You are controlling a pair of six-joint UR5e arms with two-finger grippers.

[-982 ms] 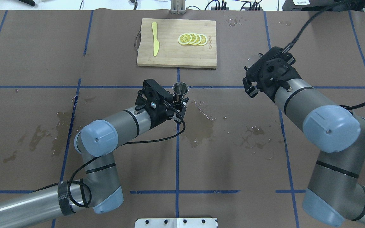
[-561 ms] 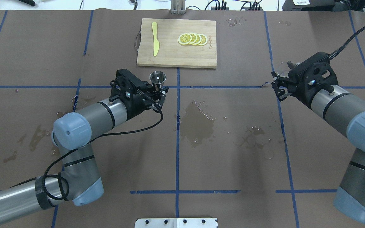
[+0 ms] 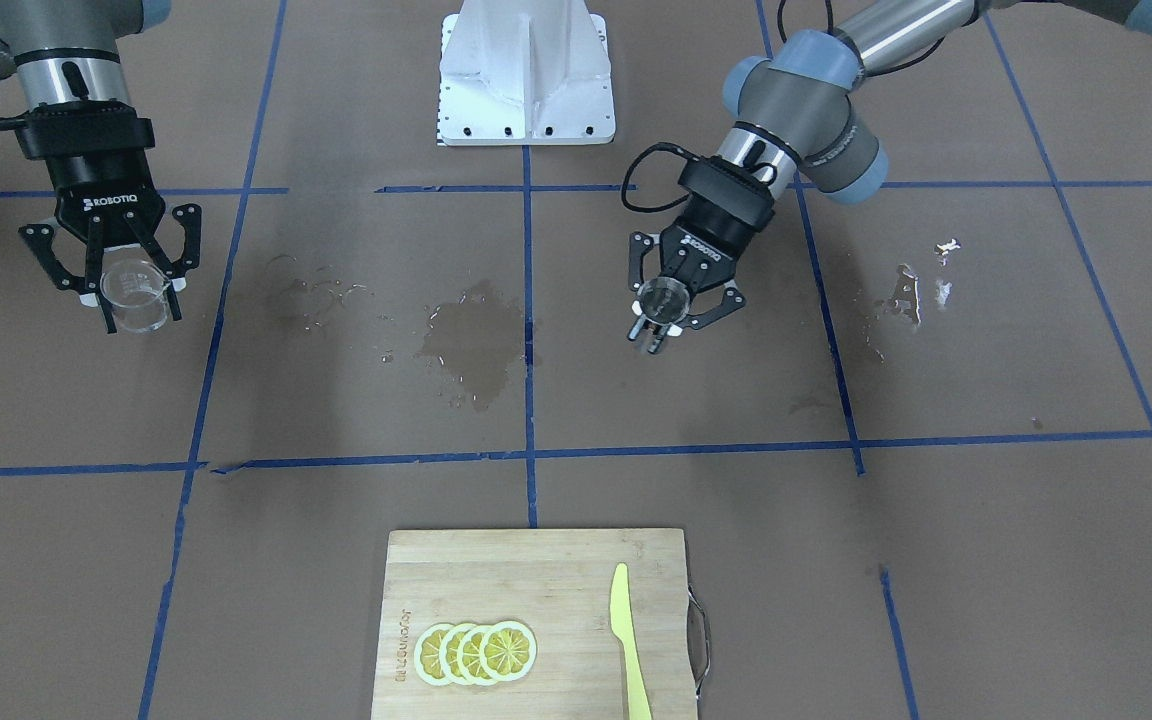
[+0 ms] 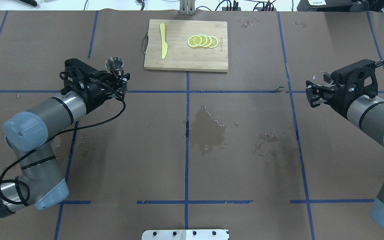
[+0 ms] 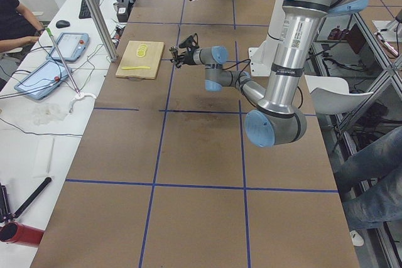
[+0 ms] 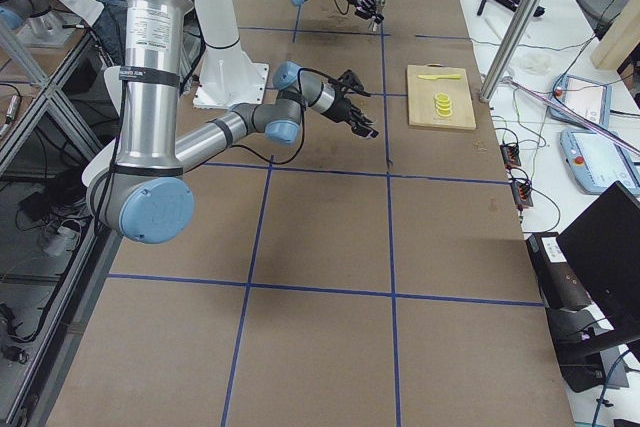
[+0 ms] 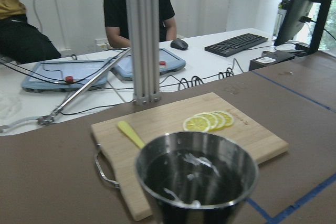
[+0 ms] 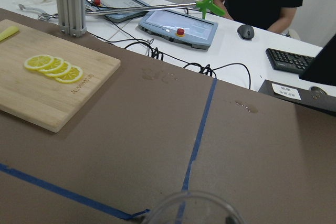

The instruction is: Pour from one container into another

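Showing the brown table [image 4: 212, 180] with both arms swung outward from its centre within the last second. The left arm now sits left of the cutting board [image 4: 178, 58], and the right arm has drawn off to the far right. A wet patch [image 4: 208, 131] marks the middle they left. The left gripper [image 4: 120, 79] is clamped on the waist of the upright steel jigger [image 4: 114, 63], whose inside glistens wet. The right gripper [image 3: 143, 312] holds the clear glass cup [image 3: 131, 285] upright. With the vessels well apart, pouring looks finished and set-down is probably next.
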